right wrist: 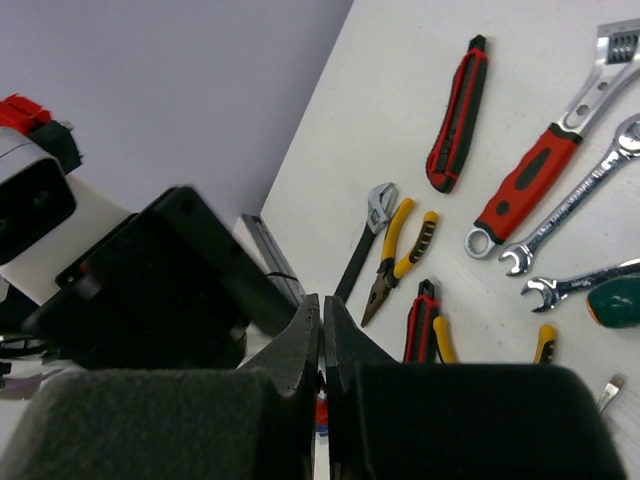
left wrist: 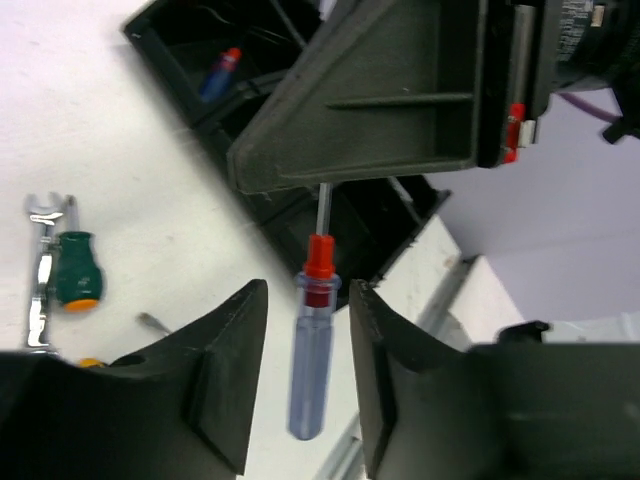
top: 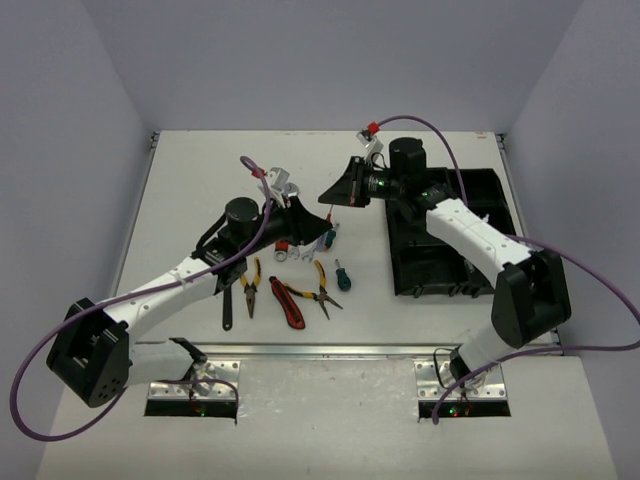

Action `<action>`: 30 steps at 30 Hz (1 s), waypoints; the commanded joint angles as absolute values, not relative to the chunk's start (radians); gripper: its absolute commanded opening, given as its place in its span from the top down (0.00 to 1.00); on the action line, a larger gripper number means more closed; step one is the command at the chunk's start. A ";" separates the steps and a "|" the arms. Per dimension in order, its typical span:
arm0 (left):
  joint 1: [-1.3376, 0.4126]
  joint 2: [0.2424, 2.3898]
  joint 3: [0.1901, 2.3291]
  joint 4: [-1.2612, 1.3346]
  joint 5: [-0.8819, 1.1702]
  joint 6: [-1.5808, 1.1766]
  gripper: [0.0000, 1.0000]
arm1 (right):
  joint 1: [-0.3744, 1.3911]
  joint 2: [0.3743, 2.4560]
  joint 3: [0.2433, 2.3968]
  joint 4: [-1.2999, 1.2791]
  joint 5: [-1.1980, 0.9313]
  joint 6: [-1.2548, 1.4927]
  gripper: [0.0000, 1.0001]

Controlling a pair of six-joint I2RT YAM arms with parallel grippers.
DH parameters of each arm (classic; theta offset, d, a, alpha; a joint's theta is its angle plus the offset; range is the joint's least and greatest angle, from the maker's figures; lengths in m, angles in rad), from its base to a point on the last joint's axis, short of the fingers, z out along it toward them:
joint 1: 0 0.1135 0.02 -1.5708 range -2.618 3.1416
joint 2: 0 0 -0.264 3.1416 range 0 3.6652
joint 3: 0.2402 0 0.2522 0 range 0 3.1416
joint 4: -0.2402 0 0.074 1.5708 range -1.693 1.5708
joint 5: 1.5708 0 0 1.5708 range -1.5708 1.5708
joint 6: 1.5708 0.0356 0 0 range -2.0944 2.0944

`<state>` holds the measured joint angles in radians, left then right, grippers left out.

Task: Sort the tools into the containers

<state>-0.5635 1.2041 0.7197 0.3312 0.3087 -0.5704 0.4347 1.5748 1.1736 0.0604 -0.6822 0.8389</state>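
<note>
A blue-handled screwdriver (left wrist: 310, 360) with a red collar hangs in the air. My right gripper (right wrist: 322, 305) is shut on its metal shaft; it also shows in the left wrist view (left wrist: 400, 110). My left gripper (left wrist: 308, 290) is open, with its jaws on either side of the blue handle and not touching it. In the top view the two grippers meet above the table's middle, left (top: 300, 205) and right (top: 335, 195). The black organiser tray (top: 455, 235) lies to the right. One of its compartments holds another blue screwdriver (left wrist: 218, 75).
Loose tools lie under the grippers: yellow pliers (top: 250, 285), a red utility knife (top: 287, 302), a second pair of yellow pliers (top: 320, 290), a green screwdriver (top: 342, 275), a black wrench (top: 228, 300), a red-handled wrench (right wrist: 545, 165) and silver wrenches (right wrist: 570, 210).
</note>
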 commanded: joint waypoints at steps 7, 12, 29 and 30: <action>-0.566 1.086 0.943 -0.188 -0.275 -0.538 0.00 | 0.251 1.615 1.337 -0.186 -0.336 0.848 1.00; -0.566 1.011 0.994 -0.382 -0.391 -0.450 0.00 | 0.132 1.690 1.450 -0.315 -0.030 0.849 1.00; -0.566 0.841 0.863 -0.539 -0.413 -0.277 0.00 | 0.057 1.980 1.677 -0.397 0.360 0.846 1.00; -0.566 0.837 0.836 -0.522 -0.405 -0.281 0.00 | 0.057 1.968 1.652 -0.387 0.353 0.846 1.00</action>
